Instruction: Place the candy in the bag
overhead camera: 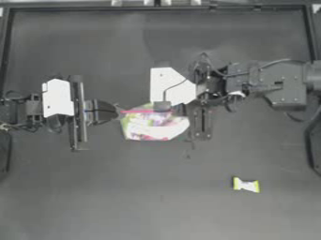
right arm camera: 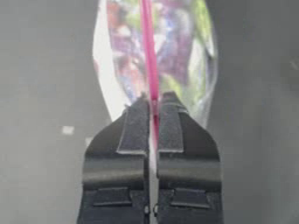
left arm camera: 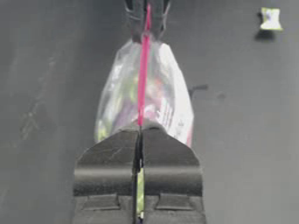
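While both claws, left gripper (overhead camera: 117,112) and right gripper (overhead camera: 171,109), pinch the limp bag (overhead camera: 153,125) by its pink seal mid-table, I note candy (overhead camera: 246,185) lying near-right: light, crinkly; grip its middle.

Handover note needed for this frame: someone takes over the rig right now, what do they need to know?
Left gripper: shut on the pink seal strip at the left end of the bag.
Right gripper: shut on the same strip further right, short of its end. The bag is between the two, mid-table; whether it is lifted or resting cannot be told.
Candy: lying loose on the table, well off to the bag's right and nearer the front edge, touched by nothing.
Done: the bag's rim gripped in two places.
Left: the seal looks closed, so open it, free a gripper, fetch the candy and drop it in.
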Tool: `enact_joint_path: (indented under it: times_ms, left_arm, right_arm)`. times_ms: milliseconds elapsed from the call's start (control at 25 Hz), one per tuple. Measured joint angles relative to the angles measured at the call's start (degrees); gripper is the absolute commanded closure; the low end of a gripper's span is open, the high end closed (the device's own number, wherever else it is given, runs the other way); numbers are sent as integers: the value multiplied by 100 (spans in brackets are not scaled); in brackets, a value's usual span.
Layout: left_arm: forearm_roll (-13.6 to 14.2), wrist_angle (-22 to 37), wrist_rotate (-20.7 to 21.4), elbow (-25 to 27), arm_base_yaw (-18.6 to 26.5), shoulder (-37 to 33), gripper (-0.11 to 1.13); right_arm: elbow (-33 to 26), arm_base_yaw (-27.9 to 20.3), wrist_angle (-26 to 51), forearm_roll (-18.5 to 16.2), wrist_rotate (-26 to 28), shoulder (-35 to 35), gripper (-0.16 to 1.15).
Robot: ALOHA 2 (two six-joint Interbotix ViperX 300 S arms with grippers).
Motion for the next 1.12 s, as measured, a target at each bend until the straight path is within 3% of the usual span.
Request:
enact_joint_path:
  times_ms: [1120]
  left_arm:
    - [0,-53,0,0,0,97,98]
  right_arm:
    - [1213,-88,-193,-97,624,-967,93]
